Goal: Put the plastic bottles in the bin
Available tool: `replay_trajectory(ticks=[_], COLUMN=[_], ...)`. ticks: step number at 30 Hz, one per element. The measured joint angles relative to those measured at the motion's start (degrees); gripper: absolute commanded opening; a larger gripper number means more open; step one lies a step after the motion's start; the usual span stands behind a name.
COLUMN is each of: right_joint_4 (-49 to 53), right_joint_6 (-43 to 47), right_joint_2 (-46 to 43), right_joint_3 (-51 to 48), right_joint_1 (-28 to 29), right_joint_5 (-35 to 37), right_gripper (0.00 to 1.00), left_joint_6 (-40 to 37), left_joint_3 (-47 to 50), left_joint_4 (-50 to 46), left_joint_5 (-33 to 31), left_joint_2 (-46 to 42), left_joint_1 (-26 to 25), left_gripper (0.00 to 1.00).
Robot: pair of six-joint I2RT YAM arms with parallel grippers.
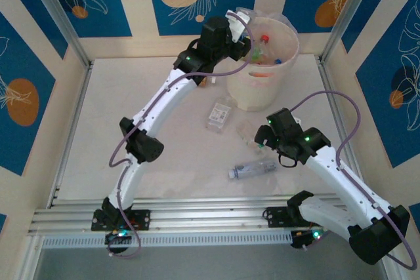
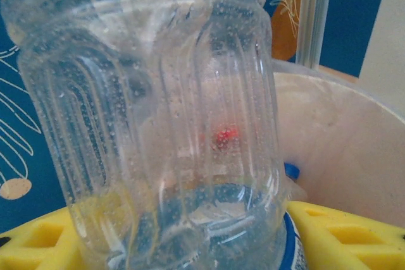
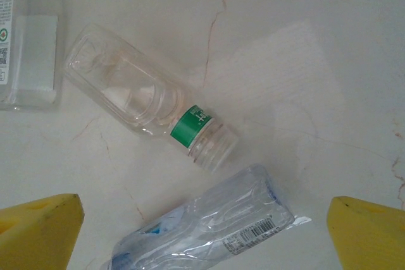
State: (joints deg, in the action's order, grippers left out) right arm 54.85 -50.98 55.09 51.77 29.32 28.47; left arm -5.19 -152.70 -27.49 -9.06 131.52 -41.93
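My left gripper [image 1: 237,31] is over the near-left rim of the cream bin [image 1: 260,95], shut on a clear ribbed plastic bottle [image 2: 158,112] that stands between its yellow fingers [image 2: 345,235]. Behind that bottle I see the bin's inner wall [image 2: 345,137]. Several bottles with red and blue caps lie inside the bin. Several bottles lie on the table, among them a flat clear one [image 1: 218,115], a green-labelled one [image 3: 145,102] and a crushed one with a barcode [image 3: 209,229]. My right gripper [image 3: 205,235] hovers open above the crushed bottle.
Aluminium posts [image 1: 56,14] stand at the back corners and a metal rail [image 1: 197,218] runs along the near edge. Blue patterned walls close in the table on three sides. The bin stands at the far middle-right.
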Motion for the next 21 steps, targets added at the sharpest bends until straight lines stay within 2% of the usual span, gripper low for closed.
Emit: replay_trajectory(ticks=[10,17,21], right_joint_4=[-0.2,-0.2,-0.2], right_joint_6=[0.0,0.0,0.0], right_joint_2=[4.3,4.5,4.5], right_joint_3=[2.3,2.8,2.9], right_joint_1=[3.0,3.4,3.4], right_joint_5=[0.2,1.0,1.3], right_gripper=[0.99,0.99,0.99], left_joint_6=[5.4,6.8,7.0], left_joint_3=[-0.1,-0.2,-0.2], left_joint_4=[11.8,13.2,13.2], left_joint_5=[2.7,4.3,5.7], left_joint_2=[4.4,6.6,7.9], left_joint_1=[2.6,3.3,3.3], left_gripper=[0.62,0.63,0.70])
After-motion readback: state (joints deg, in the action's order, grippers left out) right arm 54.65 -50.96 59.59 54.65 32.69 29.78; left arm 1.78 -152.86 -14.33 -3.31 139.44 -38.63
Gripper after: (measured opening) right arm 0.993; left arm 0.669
